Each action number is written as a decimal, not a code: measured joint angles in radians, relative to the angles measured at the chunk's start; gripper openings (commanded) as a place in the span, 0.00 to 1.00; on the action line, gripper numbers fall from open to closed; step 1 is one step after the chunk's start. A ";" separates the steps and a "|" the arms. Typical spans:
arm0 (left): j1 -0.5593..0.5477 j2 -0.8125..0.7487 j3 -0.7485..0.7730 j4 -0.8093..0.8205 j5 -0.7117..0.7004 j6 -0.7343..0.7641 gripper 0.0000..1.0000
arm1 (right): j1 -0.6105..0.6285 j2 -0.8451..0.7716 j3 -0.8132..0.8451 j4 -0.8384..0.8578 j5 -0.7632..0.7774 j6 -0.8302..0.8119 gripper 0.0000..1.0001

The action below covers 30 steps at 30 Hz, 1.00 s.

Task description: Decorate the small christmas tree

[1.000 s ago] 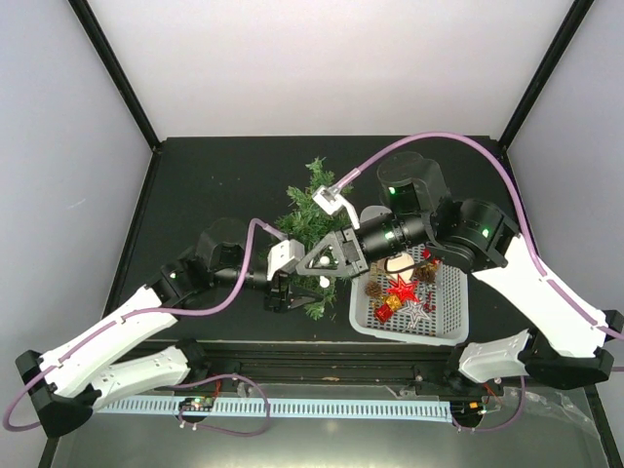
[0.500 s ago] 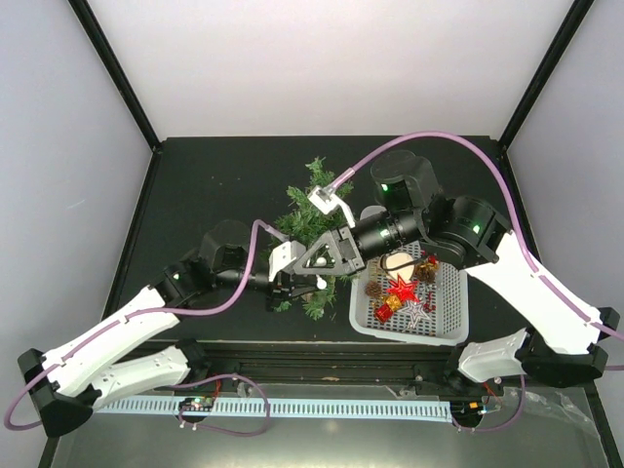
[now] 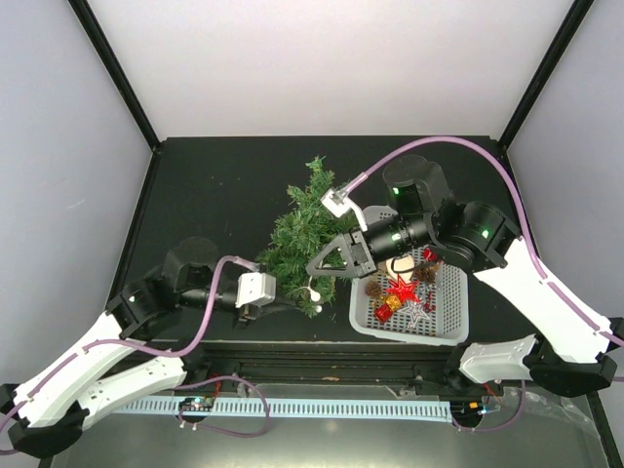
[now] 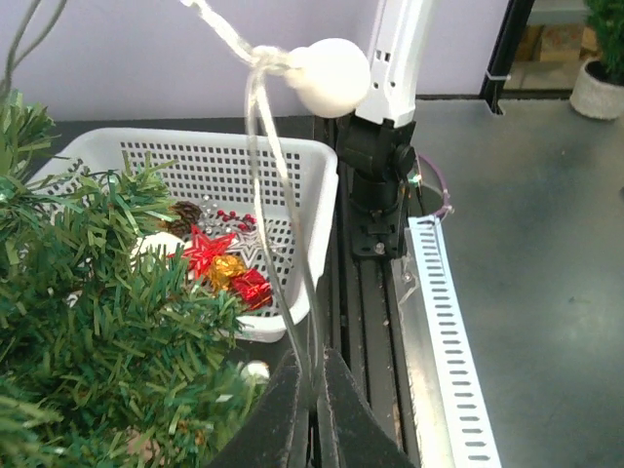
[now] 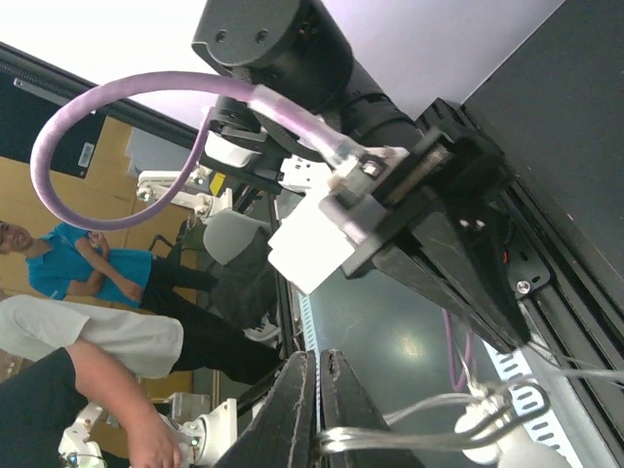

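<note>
The small christmas tree point(image 3: 297, 237) stands upright on the black table; in the left wrist view its green branches point(image 4: 93, 341) fill the left side. A clear light string point(image 4: 278, 195) with a white bulb point(image 4: 331, 76) runs up from my left gripper point(image 4: 312, 366), which is shut on its wire. In the top view my left gripper point(image 3: 291, 304) sits at the tree's near side, beside a bulb point(image 3: 314, 292). My right gripper point(image 3: 314, 265) is just above it, shut on a loop of the same wire point(image 5: 419, 431).
A white basket point(image 3: 450, 312) stands right of the tree, holding a red star point(image 3: 402, 291), pine cones point(image 3: 373, 289), small gift boxes point(image 3: 389, 305) and a silver star point(image 3: 417, 312). The table's near rail point(image 4: 375, 292) runs close to my left gripper.
My left gripper has shut on the light string's wire and the left arm has drawn back to the left. The tree has stayed in place. The right gripper has hardly moved.
</note>
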 measured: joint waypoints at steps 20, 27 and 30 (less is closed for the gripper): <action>0.000 -0.051 0.203 -0.216 -0.039 0.145 0.02 | -0.039 -0.009 -0.076 -0.015 -0.041 -0.044 0.01; 0.000 -0.057 0.214 -0.273 -0.093 0.241 0.01 | -0.051 -0.014 -0.093 -0.015 -0.066 -0.059 0.01; 0.000 -0.075 0.214 -0.311 -0.146 0.285 0.02 | -0.062 -0.017 -0.100 -0.020 -0.082 -0.072 0.01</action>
